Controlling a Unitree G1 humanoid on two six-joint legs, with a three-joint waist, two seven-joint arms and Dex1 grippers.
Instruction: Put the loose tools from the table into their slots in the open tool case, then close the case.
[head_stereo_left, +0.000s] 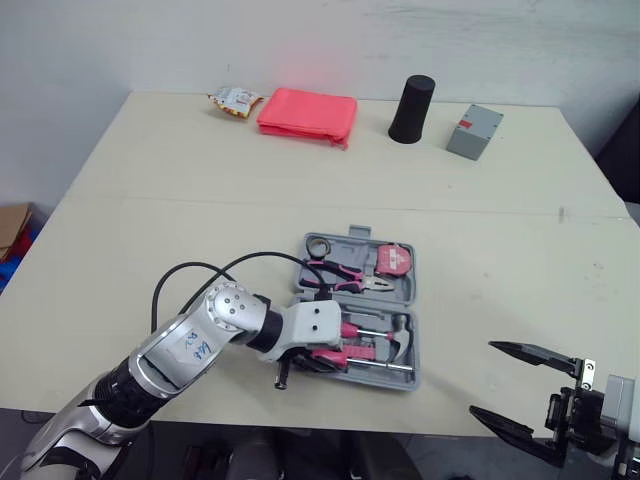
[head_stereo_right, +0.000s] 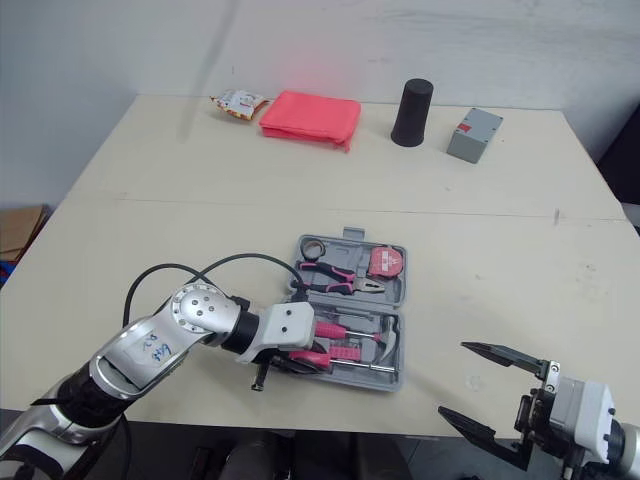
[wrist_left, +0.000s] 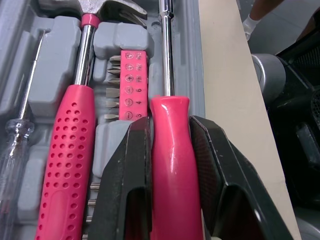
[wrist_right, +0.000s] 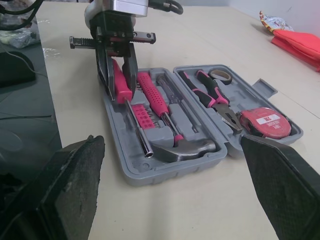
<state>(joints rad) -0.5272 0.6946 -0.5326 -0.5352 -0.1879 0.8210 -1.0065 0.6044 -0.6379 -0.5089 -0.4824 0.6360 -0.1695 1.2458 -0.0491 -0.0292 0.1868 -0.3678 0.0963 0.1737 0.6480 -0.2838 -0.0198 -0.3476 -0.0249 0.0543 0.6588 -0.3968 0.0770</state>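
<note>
The grey tool case (head_stereo_left: 411, 300) lies open near the table's front edge. My left gripper (wrist_left: 170, 125) is shut on the pink handle of a screwdriver (wrist_left: 169, 170), whose steel shaft runs along the case's frontmost slot beside the hammer (wrist_left: 67, 150); in the right wrist view the handle end looks slightly raised. A pink bit holder (wrist_left: 128, 85) and a clear-handled small screwdriver (wrist_left: 12, 145) sit in the same half. Pliers (head_stereo_left: 345, 278), a tape measure (head_stereo_left: 395, 260) and a tape roll (head_stereo_left: 320, 245) fill the far half. My right gripper (head_stereo_left: 482, 377) hangs open and empty, right of the case.
At the table's back stand a folded pink cloth (head_stereo_left: 307, 114), a snack packet (head_stereo_left: 234, 101), a black cylinder (head_stereo_left: 411, 108) and a small grey box (head_stereo_left: 474, 131). A black cable (head_stereo_left: 200, 270) loops from my left arm over the table. A cardboard box (head_stereo_left: 12, 225) sits on the floor at left.
</note>
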